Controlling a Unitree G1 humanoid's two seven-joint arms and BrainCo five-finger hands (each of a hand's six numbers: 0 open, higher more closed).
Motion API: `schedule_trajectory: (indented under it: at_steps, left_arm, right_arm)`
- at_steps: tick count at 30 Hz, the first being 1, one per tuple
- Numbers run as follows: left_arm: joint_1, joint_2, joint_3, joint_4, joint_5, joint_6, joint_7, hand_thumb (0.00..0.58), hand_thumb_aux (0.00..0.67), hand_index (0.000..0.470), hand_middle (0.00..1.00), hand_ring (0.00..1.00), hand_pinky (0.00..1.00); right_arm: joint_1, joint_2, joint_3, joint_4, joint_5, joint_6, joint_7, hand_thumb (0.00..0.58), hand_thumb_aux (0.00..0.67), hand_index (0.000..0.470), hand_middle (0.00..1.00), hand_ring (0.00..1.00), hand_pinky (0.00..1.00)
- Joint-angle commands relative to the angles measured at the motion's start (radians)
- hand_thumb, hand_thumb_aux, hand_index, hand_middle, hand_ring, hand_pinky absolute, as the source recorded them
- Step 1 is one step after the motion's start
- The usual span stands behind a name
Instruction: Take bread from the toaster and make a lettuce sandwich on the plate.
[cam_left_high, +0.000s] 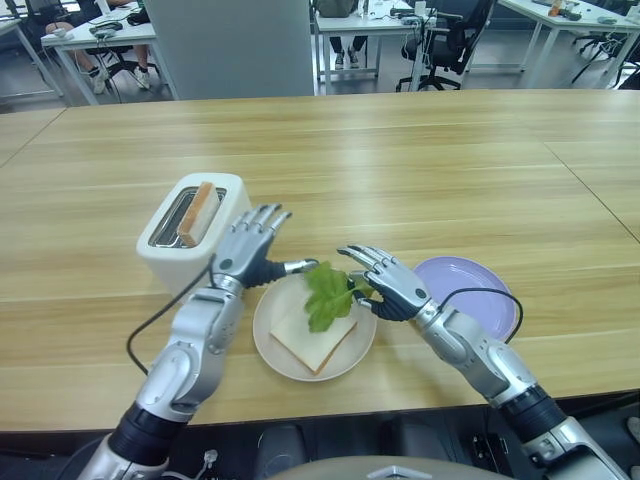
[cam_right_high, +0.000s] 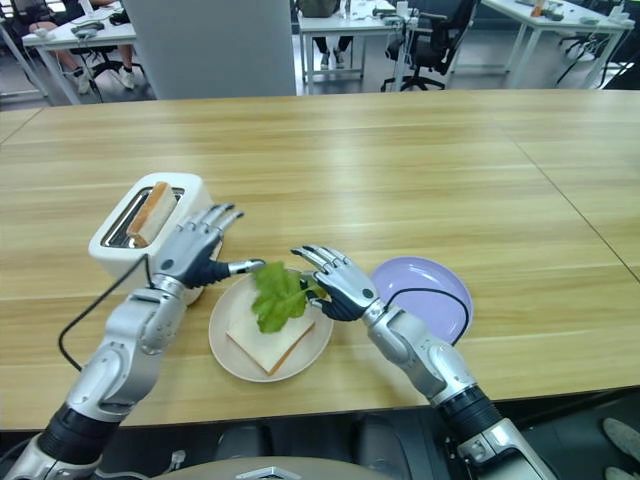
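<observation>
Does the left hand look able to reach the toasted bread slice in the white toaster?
Likely yes: the left hand is open beside the white toaster, whose bread slice sticks up uncovered.

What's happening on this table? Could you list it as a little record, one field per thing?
Toaster: white toaster on the left, standing slice of bread in its slot
Plate: cream plate in front, flat slice of bread on it
Lettuce: lettuce leaf over the flat slice, pinched by the right hand
Left hand: left hand open, between toaster and cream plate
Other: purple plate to the right
</observation>
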Motion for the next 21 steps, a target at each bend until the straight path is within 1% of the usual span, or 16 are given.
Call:
schedule_trajectory:
  at_steps: [1,6,10,17,21]
  left_arm:
    - [0.013,0.024,0.09,-0.072,-0.003,-0.002,-0.035,0.0,0.0,0.0,0.0,0.0,0.0]
    - [0.013,0.058,0.221,-0.107,-0.018,-0.002,-0.062,0.0,0.0,0.0,0.0,0.0,0.0]
    - [0.03,0.075,0.288,-0.089,-0.013,-0.004,-0.075,0.0,0.0,0.0,0.0,0.0,0.0]
    - [0.058,0.093,0.34,-0.038,0.027,0.034,-0.114,0.0,0.0,0.0,0.0,0.0,0.0]
    - [0.054,0.106,0.322,0.05,0.058,0.069,-0.147,0.0,0.0,0.0,0.0,0.0,0.0]
  right_arm:
    - [-0.036,0.027,0.04,0.062,-0.004,-0.015,0.025,0.58,0.67,0.46,0.0,0.0,0.0]
    - [-0.079,0.078,0.098,0.162,0.007,-0.039,0.044,0.58,0.67,0.46,0.0,0.0,0.0]
    - [-0.119,0.112,0.122,0.235,0.014,-0.057,0.048,0.58,0.67,0.46,0.0,0.0,0.0]
    - [-0.155,0.14,0.143,0.312,0.045,-0.098,0.067,0.58,0.67,0.46,0.0,0.0,0.0]
    - [-0.162,0.135,0.155,0.334,0.027,-0.095,0.068,0.58,0.67,0.46,0.0,0.0,0.0]
